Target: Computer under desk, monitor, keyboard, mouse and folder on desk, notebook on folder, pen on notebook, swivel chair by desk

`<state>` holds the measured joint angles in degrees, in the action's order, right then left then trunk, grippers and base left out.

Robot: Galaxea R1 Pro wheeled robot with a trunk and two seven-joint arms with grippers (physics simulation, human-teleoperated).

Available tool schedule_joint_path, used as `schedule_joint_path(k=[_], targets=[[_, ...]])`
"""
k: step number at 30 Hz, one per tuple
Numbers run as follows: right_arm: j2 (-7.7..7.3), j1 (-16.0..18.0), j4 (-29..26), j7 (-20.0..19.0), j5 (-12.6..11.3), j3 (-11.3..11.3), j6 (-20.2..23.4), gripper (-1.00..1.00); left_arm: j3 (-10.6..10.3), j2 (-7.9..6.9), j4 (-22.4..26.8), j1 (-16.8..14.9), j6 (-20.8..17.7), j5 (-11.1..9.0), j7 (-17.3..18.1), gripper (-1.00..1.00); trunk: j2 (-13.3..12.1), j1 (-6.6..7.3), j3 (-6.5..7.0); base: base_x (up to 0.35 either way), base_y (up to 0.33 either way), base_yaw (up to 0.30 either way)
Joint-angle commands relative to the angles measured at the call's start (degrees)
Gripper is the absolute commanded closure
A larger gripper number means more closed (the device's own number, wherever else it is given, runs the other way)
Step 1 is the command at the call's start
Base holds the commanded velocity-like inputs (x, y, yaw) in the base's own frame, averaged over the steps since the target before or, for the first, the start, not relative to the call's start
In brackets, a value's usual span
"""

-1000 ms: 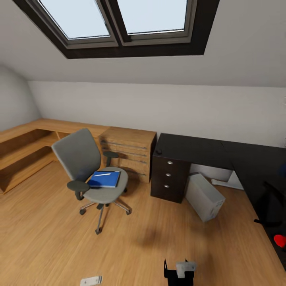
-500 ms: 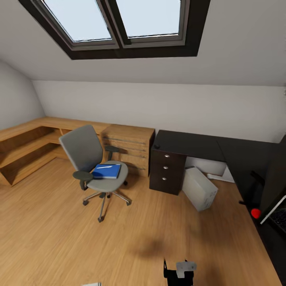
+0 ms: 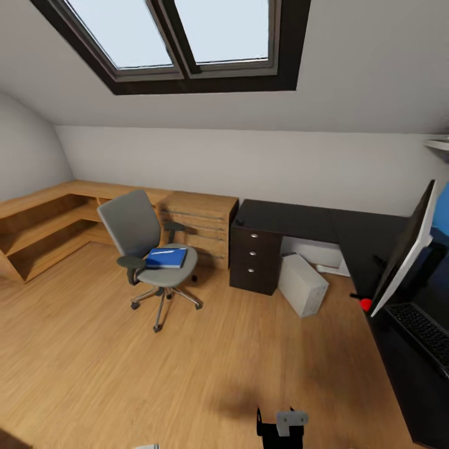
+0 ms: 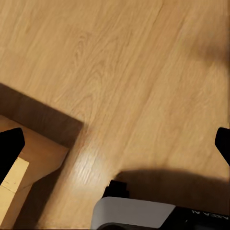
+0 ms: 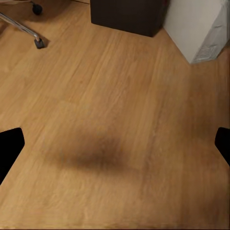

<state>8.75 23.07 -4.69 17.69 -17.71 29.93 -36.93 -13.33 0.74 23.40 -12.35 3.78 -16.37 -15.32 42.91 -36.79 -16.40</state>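
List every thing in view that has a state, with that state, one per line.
swivel chair: upright, away from the desk
folder: flat on the chair seat
pen: lying on the folder
computer: on the floor, tilted
monitor: upright on desk
left gripper: open
right gripper: open

Head view: looked from high up, forward and down across the room toward the desk (image 3: 293,219) and chair (image 3: 146,249).
Left wrist view: faced down, close over the floor (image 4: 124,72).
Right wrist view: faced down at floor.
Shared: right wrist and head views both showed the computer (image 5: 203,28).
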Motion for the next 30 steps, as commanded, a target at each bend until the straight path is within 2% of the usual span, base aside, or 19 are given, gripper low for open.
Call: schedule_joint_path(k=[1, 18, 30], targets=[[0.02, 0.04, 0.03, 0.33, -0.30, 0.49, -0.12, -1.00, -0.48, -0.04, -0.02, -0.05, 0.26, -0.60, -0.41, -1.00, 0.06, 0.03, -0.08, -0.330, -0.156, 0.000], [-0.03, 0.04, 0.03, 0.33, -0.31, 0.48, -0.36, -1.00, -0.47, -0.04, -0.02, -0.05, 0.56, -0.58, -0.40, -1.00, 0.06, 0.03, -0.08, -0.315, -0.178, -0.007], [-0.05, 0.04, 0.03, 0.33, -0.31, 0.48, -0.42, -1.00, -0.55, -0.04, 0.07, -0.05, 0.87, -0.51, -0.50, -1.00, 0.06, 0.03, -0.08, -0.273, -0.231, -0.258]])
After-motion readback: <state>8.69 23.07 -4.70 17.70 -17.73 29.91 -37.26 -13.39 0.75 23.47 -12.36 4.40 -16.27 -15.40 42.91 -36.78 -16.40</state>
